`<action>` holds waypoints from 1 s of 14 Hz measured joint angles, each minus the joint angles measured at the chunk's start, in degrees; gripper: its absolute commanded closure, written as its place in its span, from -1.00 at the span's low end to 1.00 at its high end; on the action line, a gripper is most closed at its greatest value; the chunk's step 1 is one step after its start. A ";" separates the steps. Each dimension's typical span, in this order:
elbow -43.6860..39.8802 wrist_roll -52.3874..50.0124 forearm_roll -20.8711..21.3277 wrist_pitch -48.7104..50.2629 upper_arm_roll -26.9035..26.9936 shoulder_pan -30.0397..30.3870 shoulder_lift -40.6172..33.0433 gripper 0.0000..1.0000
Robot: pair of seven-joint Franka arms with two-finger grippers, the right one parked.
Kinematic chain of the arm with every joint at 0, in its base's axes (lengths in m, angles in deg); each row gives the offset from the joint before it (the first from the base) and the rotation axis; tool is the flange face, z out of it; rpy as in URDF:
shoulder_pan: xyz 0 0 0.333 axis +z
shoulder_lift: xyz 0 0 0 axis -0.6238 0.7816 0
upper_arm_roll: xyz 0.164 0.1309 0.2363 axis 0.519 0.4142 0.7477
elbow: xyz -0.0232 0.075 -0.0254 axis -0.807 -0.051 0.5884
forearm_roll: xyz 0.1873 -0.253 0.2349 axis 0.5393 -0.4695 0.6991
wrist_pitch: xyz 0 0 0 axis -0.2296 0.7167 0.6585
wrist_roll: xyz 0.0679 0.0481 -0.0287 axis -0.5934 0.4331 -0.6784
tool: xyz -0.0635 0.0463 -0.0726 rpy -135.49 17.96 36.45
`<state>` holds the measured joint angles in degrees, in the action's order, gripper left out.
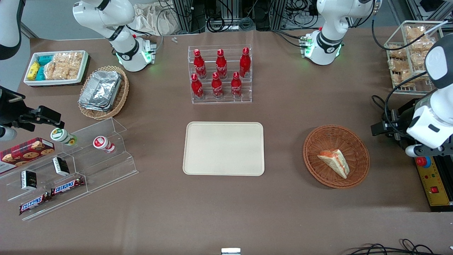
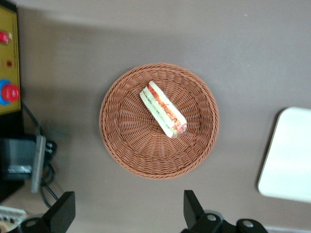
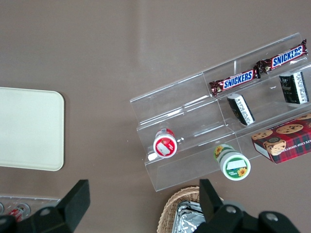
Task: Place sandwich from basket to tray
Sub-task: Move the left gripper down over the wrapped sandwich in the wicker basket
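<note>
The sandwich (image 1: 334, 163) (image 2: 163, 108), a pale bread wedge with orange-red and green layers, lies in the round reddish-brown wicker basket (image 1: 315, 148) (image 2: 121, 145). The cream tray (image 1: 223, 148) (image 2: 289, 160) sits flat beside the basket, toward the parked arm's end, with nothing on it. My gripper (image 1: 379, 128) (image 2: 127, 213) hangs high above the table beside the basket, toward the working arm's end. It is open, its black fingers (image 2: 192, 208) wide apart over bare table just outside the basket's rim, holding nothing.
An acrylic rack of red bottles (image 1: 220, 74) stands farther from the front camera than the tray. A yellow control box (image 1: 433, 184) (image 2: 7, 58) and cables lie by the working arm. A wire basket of snacks (image 1: 410, 53), a tan foil-container basket (image 1: 121, 100) and an acrylic shelf (image 1: 70, 166) stand off sideways.
</note>
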<state>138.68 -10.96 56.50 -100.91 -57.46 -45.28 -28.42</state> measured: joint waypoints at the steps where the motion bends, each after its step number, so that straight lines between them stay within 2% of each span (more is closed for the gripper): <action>1: 0.10 -5.71 0.00 -0.93 -0.09 -0.17 0.80 -1.00; 4: 2.95 -17.44 0.00 -5.58 -0.23 -1.04 2.94 -1.00; 14: 18.11 -26.95 -0.13 -25.52 -0.18 -1.20 6.06 -1.00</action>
<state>156.79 -37.91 56.38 -126.43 -57.64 -46.49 -22.36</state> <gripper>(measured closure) 0.000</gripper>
